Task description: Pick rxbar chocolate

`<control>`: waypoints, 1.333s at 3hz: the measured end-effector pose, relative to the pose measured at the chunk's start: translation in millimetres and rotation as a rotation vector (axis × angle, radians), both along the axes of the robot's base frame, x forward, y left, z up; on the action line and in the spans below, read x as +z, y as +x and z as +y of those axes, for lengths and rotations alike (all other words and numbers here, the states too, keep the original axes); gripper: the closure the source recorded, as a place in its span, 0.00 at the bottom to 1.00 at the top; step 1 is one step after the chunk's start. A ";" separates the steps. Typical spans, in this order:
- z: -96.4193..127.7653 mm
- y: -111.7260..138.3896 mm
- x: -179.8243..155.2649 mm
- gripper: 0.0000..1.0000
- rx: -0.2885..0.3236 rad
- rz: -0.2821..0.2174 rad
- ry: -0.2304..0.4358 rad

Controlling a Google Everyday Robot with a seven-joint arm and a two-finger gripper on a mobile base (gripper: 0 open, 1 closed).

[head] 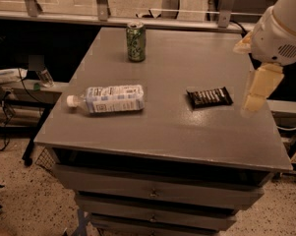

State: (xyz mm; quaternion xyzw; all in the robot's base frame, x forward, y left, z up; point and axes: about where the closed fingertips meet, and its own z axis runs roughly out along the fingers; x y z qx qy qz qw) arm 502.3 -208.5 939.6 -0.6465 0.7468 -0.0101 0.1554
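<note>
The claw (256, 89) hangs at the right edge of the surface (177, 132), a pale cream, blocky piece of matte plastic pointing down from a rounded white arm housing (281, 31) with a small grille of dots on its side. It is released. Nothing is seen in it, and it is apart from every object.

Just to its left lies the rxbar chocolate (209, 97), a small flat rectangle in a glossy black wrapper with pale lettering across the top. It lies flat on the right half of the surface with its long side running left to right, slightly tilted.

Further left, well apart from the bar, 1 clear plastic bottle (113, 99) lies on its side. Its white cap points left, and a white and blue label wraps its ribbed body.

Near the back edge stands 1 green soda can (136, 42), upright, metallic and cylindrical, with a silver top rim.

The surface itself is grey, smooth and faintly reflective, with a squared front edge. Below it sit stacked grey drawers (152, 193) with small knobs. The floor (19, 195) around it is speckled.
</note>
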 end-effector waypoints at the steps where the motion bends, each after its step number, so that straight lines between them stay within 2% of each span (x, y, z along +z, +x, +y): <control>1: 10.3 34.3 -31.3 0.00 0.060 0.031 -0.001; 2: 28.4 61.6 -63.7 0.00 0.119 0.062 -0.010; 4: 40.5 88.8 -108.7 0.00 0.150 0.118 0.001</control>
